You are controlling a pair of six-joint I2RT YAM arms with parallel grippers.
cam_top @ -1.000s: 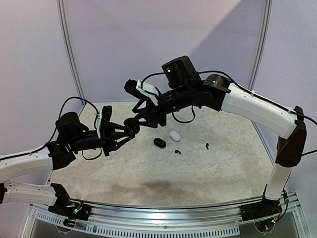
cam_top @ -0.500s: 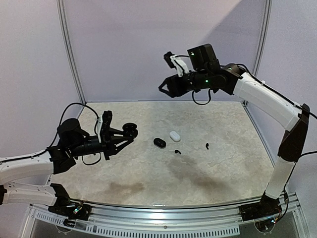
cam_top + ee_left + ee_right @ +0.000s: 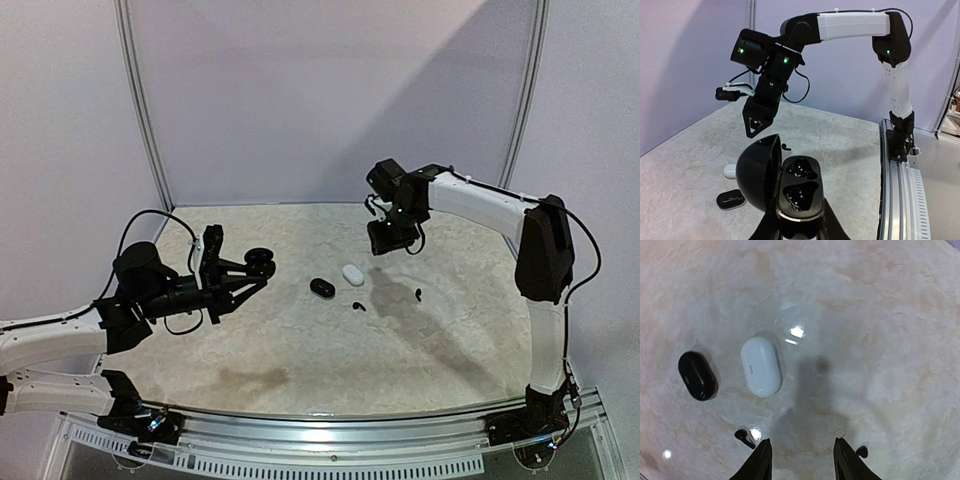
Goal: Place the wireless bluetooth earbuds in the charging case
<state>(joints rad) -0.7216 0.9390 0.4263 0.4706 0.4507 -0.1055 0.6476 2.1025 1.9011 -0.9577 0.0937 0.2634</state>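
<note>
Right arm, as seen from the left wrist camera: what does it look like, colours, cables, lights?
The right arm has white shells on its long links and black joints. Green lights glow on the black wrist housings, and one at the elbow. A thin black cable loops beside the wrist. Its claw is black, tapering toward its tips.

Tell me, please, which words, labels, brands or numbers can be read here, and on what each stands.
No text is readable.
White closed case: a small grey mark, too blurred to read.
Black closed case and the open black case: no lettering visible.
</note>
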